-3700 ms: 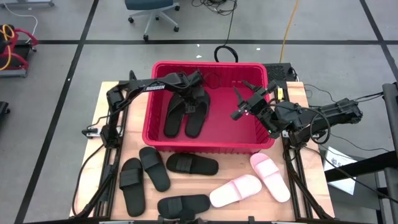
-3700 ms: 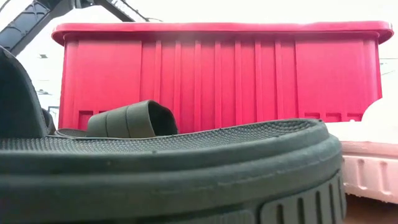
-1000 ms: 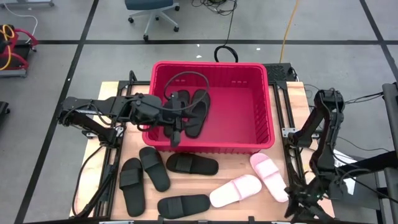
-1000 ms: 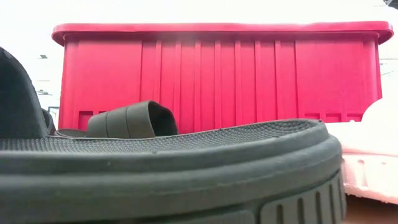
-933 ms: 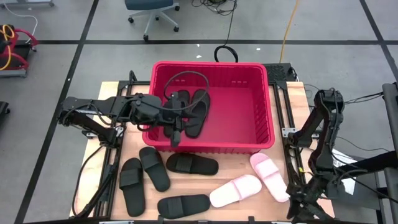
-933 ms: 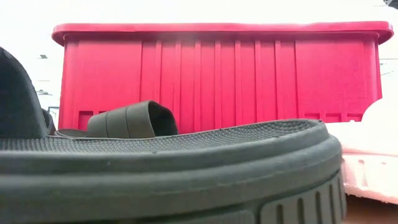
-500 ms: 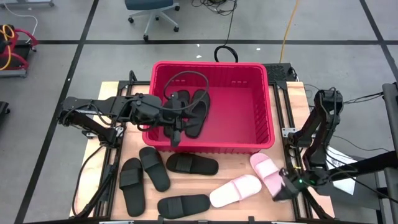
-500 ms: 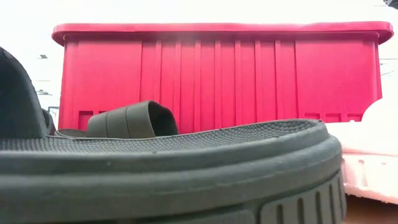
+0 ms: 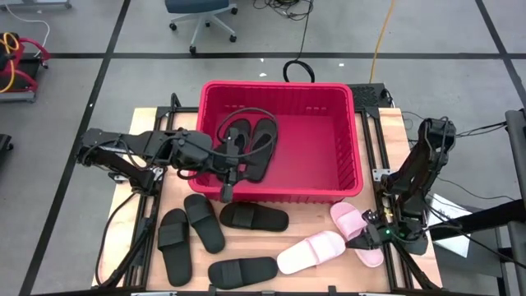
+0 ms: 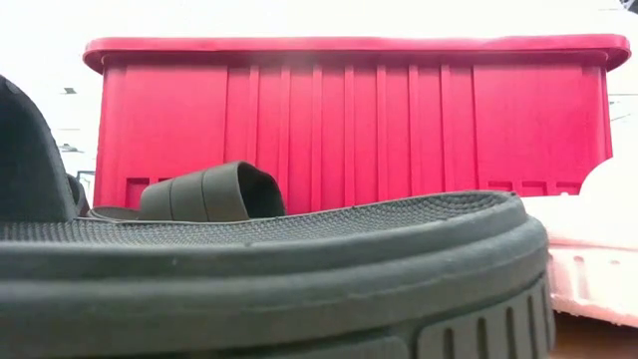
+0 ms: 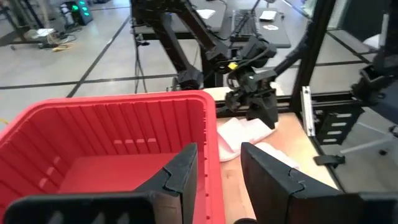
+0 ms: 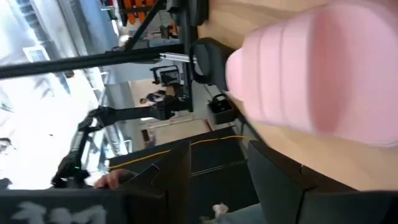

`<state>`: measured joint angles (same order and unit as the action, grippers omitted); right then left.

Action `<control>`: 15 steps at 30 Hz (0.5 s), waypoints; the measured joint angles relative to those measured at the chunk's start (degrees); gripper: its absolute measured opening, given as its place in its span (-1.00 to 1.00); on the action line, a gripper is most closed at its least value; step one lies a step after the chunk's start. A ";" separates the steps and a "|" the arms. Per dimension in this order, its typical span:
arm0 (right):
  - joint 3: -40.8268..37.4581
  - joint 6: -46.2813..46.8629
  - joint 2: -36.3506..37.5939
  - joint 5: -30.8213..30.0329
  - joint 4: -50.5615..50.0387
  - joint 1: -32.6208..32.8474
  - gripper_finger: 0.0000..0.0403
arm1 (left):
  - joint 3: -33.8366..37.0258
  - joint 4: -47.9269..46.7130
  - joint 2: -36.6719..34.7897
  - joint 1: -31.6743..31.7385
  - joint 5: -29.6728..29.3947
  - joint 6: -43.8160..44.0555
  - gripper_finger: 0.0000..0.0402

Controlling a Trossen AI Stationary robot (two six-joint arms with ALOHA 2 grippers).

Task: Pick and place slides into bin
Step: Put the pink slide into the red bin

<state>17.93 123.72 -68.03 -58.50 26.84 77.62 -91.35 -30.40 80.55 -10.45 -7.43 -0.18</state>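
The red bin (image 9: 349, 140) stands at the table's middle with two black slides (image 9: 248, 148) lying on its floor. My left gripper (image 9: 225, 191) hangs open above the bin's near wall (image 11: 208, 124), touching nothing. Several black slides (image 9: 203, 222) lie flat on the table in front of the bin. Two pink slides (image 9: 311, 251) lie at the near right. My right gripper (image 9: 364, 238) is open and low, at the right edge of the right-hand pink slide (image 12: 323, 74). Its fingertips reach across over that slide.
One black slide's sole (image 10: 269, 269) fills the foreground of the low view, and another's strap (image 10: 209, 191) shows behind it. Bare wood lies left of the bin (image 9: 148, 131). An office chair (image 9: 201, 16) stands on the floor beyond the table.
My right gripper has come down from the table's near right corner toward the right-hand pink slide, rolling about its own line as it went, and has stayed open. My left gripper has rolled a little above the bin's near wall. No slide has moved.
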 joint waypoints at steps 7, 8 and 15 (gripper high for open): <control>2.03 -30.79 0.00 -0.45 16.14 -2.51 -0.24 | 0.00 0.00 0.00 0.03 0.05 -0.87 -0.39; 3.27 -35.57 0.00 -0.50 17.74 -3.17 -0.24 | 0.00 0.02 0.00 0.03 0.05 -0.99 -0.39; 14.62 -57.55 0.00 -1.28 9.92 -6.39 -0.24 | 0.00 0.14 0.00 0.03 -0.05 -0.78 -0.39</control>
<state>32.55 66.17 -68.03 -59.78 36.77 71.23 -91.35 -30.26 80.55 -10.41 -7.48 -0.96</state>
